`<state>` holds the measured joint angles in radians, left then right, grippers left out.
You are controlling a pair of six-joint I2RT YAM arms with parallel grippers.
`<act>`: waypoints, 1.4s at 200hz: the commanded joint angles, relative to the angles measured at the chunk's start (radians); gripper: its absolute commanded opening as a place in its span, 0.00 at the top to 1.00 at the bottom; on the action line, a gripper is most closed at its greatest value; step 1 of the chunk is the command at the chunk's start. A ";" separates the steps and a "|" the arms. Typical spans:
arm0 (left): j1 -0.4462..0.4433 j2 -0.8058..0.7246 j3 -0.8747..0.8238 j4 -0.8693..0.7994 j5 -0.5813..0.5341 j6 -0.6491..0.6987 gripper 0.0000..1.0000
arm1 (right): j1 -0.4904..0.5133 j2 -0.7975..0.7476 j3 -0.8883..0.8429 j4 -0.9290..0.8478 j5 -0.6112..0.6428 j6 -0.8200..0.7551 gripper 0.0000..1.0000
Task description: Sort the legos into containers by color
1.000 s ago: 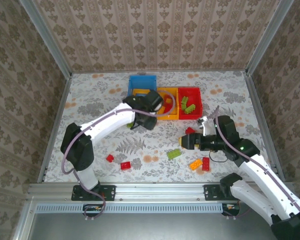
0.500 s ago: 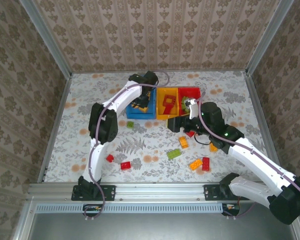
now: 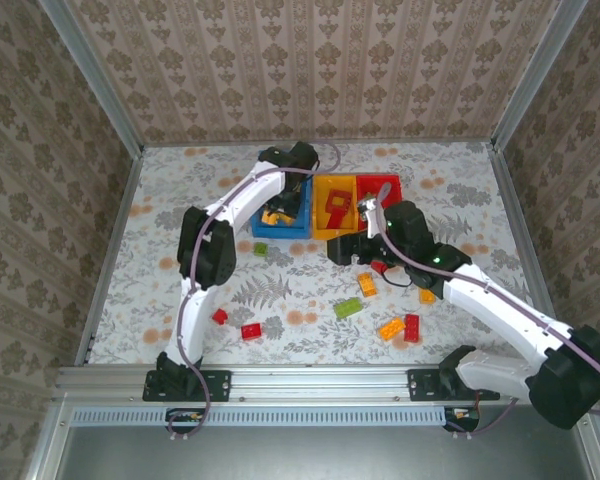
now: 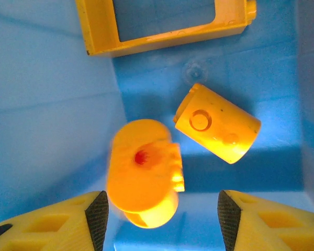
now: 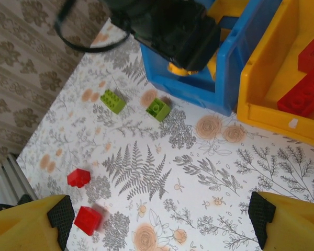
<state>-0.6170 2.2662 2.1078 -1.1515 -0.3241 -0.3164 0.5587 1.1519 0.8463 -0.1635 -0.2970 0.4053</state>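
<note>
My left gripper [image 4: 159, 217] hangs open inside the blue bin [image 4: 52, 115]. A round orange-yellow piece [image 4: 144, 172] sits blurred just beyond the fingertips, touching neither pad. An orange-yellow cylinder brick [image 4: 217, 129] and a hollow frame [image 4: 162, 29] lie on the bin floor. From above, that gripper [image 3: 280, 208] is down in the blue bin [image 3: 270, 228], next to the orange-yellow bin [image 3: 332, 232] and the red bin [image 3: 390, 182]. My right gripper [image 5: 159, 219] stands open and empty over the table, just in front of the bins [image 3: 334, 250].
Loose bricks lie on the table: green ones [image 5: 113, 100] [image 5: 158, 109] near the blue bin, red ones [image 5: 78, 178] [image 5: 89, 219] further out. From above, orange bricks [image 3: 367, 284] [image 3: 391, 328], a green brick [image 3: 348, 308] and a red brick [image 3: 412, 326] lie under my right arm.
The left arm swung down into the blue bin and the round piece is now free of its fingers. The right gripper moved up and left toward the bins.
</note>
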 commanded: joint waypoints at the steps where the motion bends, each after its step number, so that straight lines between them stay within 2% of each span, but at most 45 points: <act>1: -0.010 -0.124 -0.008 -0.041 0.013 -0.054 0.40 | 0.030 0.050 0.046 0.014 0.014 -0.072 0.11; 43: -0.005 -0.379 -0.181 0.026 -0.004 -0.124 0.41 | 0.184 0.247 0.142 0.011 0.131 -0.144 0.16; 65: 0.020 -0.567 -0.377 0.097 0.007 -0.167 0.39 | 0.270 0.374 0.200 0.043 0.273 -0.081 0.17; 90: 0.047 -0.813 -0.667 0.220 0.027 -0.199 0.39 | 0.361 0.528 0.305 0.049 0.429 0.032 0.15; 120: 0.074 -1.107 -0.967 0.297 0.075 -0.239 0.39 | 0.422 0.730 0.487 -0.052 0.528 0.148 0.12; 145: 0.078 -1.324 -1.119 0.276 0.098 -0.272 0.38 | 0.443 0.837 0.602 -0.112 0.593 0.230 0.09; 169: 0.079 -1.456 -1.176 0.196 0.112 -0.298 0.38 | 0.455 0.938 0.699 -0.177 0.648 0.310 0.09; 200: 0.080 -1.551 -1.180 0.111 0.120 -0.290 0.38 | 0.472 1.059 0.817 -0.245 0.715 0.396 0.10; 243: 0.080 -1.612 -1.162 0.040 0.136 -0.264 0.38 | 0.478 1.186 0.954 -0.341 0.826 0.469 0.15; 280: 0.080 -1.634 -1.142 -0.001 0.145 -0.242 0.38 | 0.474 1.256 1.012 -0.347 0.876 0.485 0.19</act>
<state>-0.5468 0.6460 0.9367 -1.0908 -0.1967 -0.5816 1.0382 2.3470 1.8065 -0.4549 0.4953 0.8459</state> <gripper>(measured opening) 0.622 0.819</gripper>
